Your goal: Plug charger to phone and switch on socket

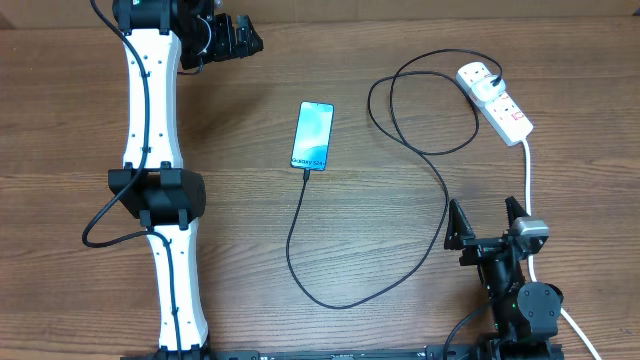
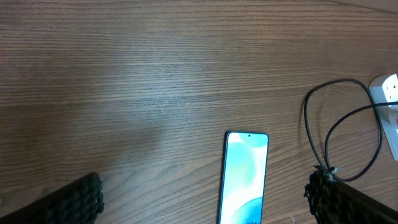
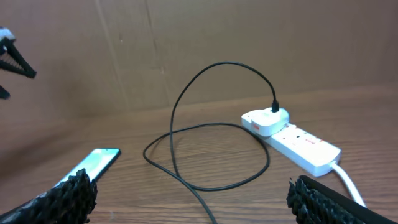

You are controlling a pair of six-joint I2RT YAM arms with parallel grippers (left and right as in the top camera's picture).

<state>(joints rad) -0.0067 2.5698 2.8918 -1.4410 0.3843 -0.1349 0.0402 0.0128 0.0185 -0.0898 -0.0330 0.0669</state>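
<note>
The phone (image 1: 312, 135) lies flat mid-table with its blue-teal screen up; it also shows in the left wrist view (image 2: 244, 177) and the right wrist view (image 3: 93, 163). The charger cable (image 1: 345, 298) meets the phone's near short edge with its connector tip (image 1: 306, 172). It loops right to a black plug (image 1: 497, 78) in a white adapter on the socket (image 1: 500, 105), which also shows in the right wrist view (image 3: 298, 144). My left gripper (image 1: 245, 40) (image 2: 205, 190) is open and empty, far left of the phone. My right gripper (image 1: 487, 222) (image 3: 189, 186) is open and empty, near the socket.
The socket's thick white cord (image 1: 528, 180) runs down past my right arm to the front edge. A slack loop of black cable (image 3: 205, 149) lies between the phone and the socket. A brown wall (image 3: 186, 43) stands behind the table.
</note>
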